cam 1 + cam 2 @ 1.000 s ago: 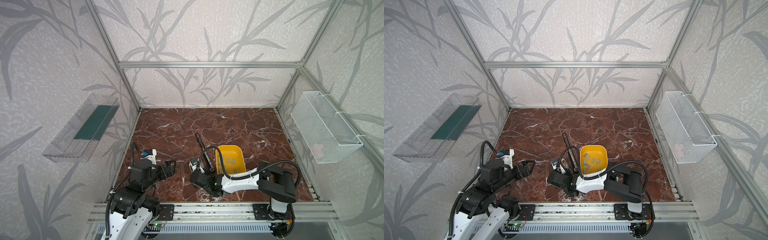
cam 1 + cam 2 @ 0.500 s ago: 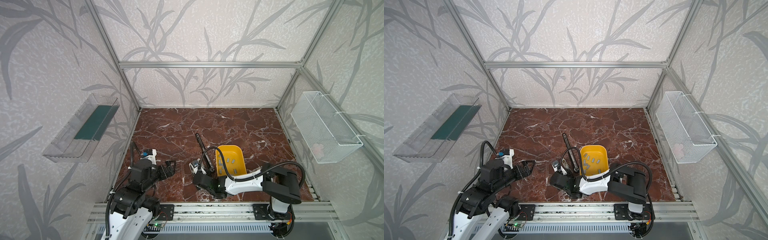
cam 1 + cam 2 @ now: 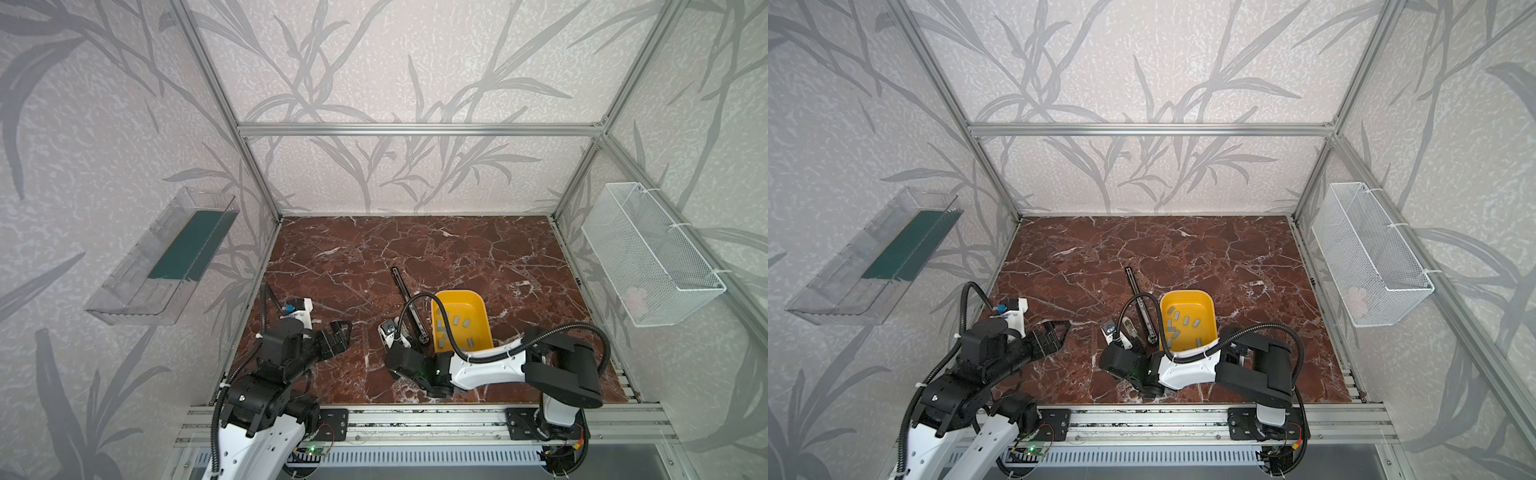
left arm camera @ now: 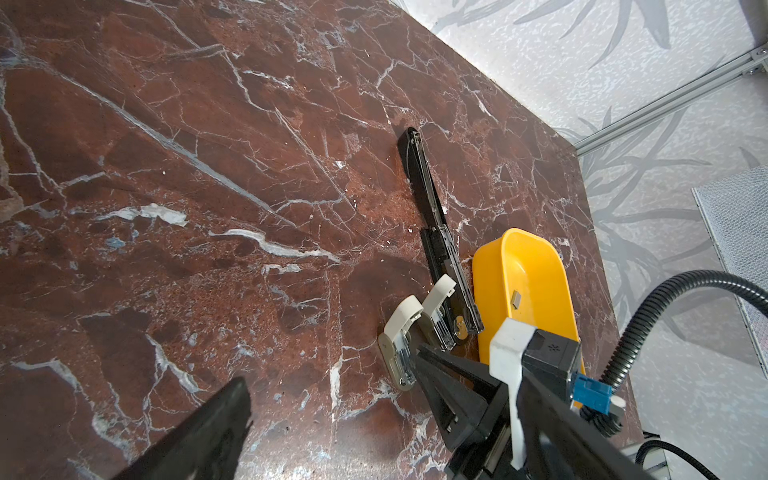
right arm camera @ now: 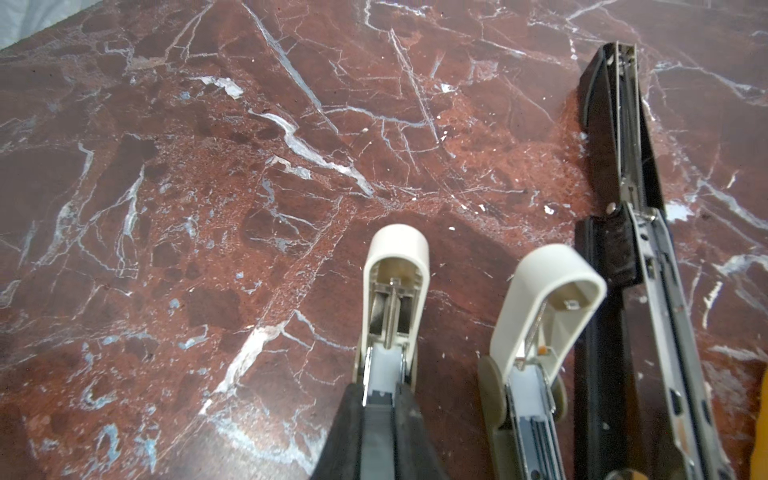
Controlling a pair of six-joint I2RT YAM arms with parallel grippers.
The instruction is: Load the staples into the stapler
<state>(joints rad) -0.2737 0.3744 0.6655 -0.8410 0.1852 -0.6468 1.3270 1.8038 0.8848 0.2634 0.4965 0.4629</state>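
Currently on file. Right pincer (image 5: 377,395): pressed together on 1 grey staple strip (image 5: 376,449). The strip's long axis runs in line with the fingers, tip pointing into the open channel of a cream mini stapler (image 5: 397,266) with its lid raised. 2nd cream mini stapler (image 5: 548,291): just beside, parallel, lid raised. Black stapler (image 5: 623,166): next along, opened flat, same heading. Other staples (image 3: 456,320): loose in yellow tray (image 3: 457,293), near the right pincer past the black stapler, headings mixed. Left pincer (image 3: 1062,334): spread wide, well apart from the right pincer, over the desk (image 5: 208,208). Emblem on right wrist camera (image 4: 552,347): too small to read.
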